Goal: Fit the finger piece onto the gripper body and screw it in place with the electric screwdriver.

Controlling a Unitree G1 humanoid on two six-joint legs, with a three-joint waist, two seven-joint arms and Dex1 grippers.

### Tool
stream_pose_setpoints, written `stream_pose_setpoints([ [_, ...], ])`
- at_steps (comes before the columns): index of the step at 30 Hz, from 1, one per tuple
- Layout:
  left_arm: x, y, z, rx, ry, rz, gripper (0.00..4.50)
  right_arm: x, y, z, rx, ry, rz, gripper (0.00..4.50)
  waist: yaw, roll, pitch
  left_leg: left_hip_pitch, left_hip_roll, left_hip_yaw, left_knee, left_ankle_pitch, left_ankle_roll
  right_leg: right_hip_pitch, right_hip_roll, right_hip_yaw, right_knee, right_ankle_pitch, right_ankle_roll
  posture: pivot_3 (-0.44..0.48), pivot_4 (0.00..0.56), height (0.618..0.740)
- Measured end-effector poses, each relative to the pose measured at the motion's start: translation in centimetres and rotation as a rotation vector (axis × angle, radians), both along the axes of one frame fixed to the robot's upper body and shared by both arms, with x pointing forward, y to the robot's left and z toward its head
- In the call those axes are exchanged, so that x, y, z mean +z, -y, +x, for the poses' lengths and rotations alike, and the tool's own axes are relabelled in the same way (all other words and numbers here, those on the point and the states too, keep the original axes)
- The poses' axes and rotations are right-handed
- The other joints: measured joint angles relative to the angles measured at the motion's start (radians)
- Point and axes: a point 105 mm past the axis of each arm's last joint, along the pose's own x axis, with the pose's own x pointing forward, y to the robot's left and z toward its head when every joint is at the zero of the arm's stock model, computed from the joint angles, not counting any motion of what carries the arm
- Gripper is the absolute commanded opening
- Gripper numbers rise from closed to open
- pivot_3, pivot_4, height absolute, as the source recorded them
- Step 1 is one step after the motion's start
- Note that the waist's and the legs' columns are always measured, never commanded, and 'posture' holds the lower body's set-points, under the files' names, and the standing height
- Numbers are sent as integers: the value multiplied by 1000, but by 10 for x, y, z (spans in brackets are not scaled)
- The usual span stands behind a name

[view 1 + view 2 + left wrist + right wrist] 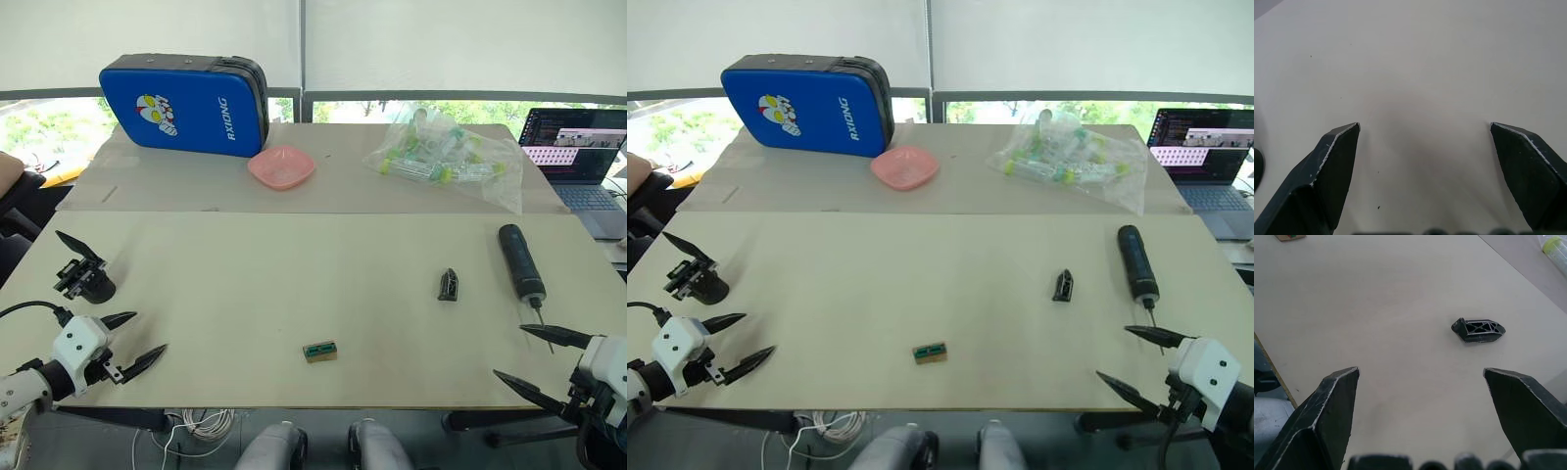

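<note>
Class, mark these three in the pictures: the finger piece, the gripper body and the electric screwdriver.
finger piece (1479, 329): right wrist view, on its ribbed side.
gripper body (90, 279): left eye view, on its rounded base.
electric screwdriver (518, 258): left eye view, middle of its black barrel.

A blue case stands at the far left of the surface, a pink dish just beside it. Bagged tubes lie far right, near a laptop. A small green-topped block sits near centre.
</note>
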Motion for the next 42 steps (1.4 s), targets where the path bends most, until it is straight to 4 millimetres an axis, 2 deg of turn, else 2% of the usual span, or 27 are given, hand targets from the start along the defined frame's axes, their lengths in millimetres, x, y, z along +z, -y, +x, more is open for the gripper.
stream_pose_setpoints([
  [2,1,-3,-3,25,2,-21,4500,1,-3,4,21,15,7,4469,-3,-1,0,0,0,0,0,0,0,0,0,0,0,0,0,0,150,740],
  [5,15,-8,-10,142,74,-182,4500,20,-32,25,172,154,115,4469,-25,-4,2,1,2,2,1,0,0,0,-2,-5,-2,2,5,0,150,740],
  [8,28,-18,-21,221,146,-223,4500,26,-54,28,291,184,183,4469,-24,-4,2,1,3,1,2,0,0,0,-4,-10,-2,3,4,0,150,740],
  [11,18,-33,-45,360,147,-280,4500,27,-67,30,336,201,237,4469,-20,-3,2,0,3,1,2,-1,-1,0,-4,-11,-3,7,-5,0,150,740],
  [14,-2,-38,-68,477,113,-345,4500,32,-88,30,409,261,312,4469,-10,-4,2,0,3,0,2,-1,-1,0,-4,-13,-6,7,-4,0,150,740],
  [17,-12,-48,-89,627,141,-397,4500,32,-108,27,479,287,366,4469,1,-5,2,0,4,0,2,-1,-1,1,-4,-14,-10,7,0,0,150,740],
  [19,-17,-53,-98,707,157,-430,4500,29,-117,22,522,269,402,4469,9,-5,2,-1,4,0,3,-2,0,1,-4,-15,-12,6,3,0,150,740],
  [22,-16,-59,-102,769,188,-445,4500,29,-123,19,556,263,425,4469,18,-6,2,-2,4,0,5,-2,0,2,-5,-15,-12,6,3,0,150,740],
  [24,-14,-60,-99,791,210,-466,4500,30,-126,20,567,265,430,4469,20,-6,1,-2,4,0,5,-2,0,2,-5,-15,-12,5,1,0,150,740],
  [27,-5,-57,-84,772,254,-477,4500,34,-131,24,589,278,438,4469,22,-7,1,-2,5,0,5,-1,0,1,-5,-16,-11,6,0,0,150,740],
  [30,2,-53,-58,736,253,-454,4500,37,-134,27,596,278,444,4469,26,-6,1,-1,5,0,5,-1,-1,1,-4,-18,-11,11,3,0,150,740],
  [33,7,-49,-33,723,245,-436,4500,38,-137,30,599,269,454,4469,25,-6,1,-1,5,0,6,-1,-1,0,-3,-17,-11,15,-4,0,150,740],
  [37,5,-38,-3,708,224,-431,4500,46,-144,33,607,284,462,4469,22,-6,1,-1,4,1,6,-1,-1,-1,-2,-18,-11,15,-4,0,150,740],
  [42,-4,-35,20,743,201,-400,4500,54,-150,35,606,296,464,4469,24,-6,1,-1,4,0,5,-1,-2,-1,-2,-19,-11,16,-5,0,150,740],
])
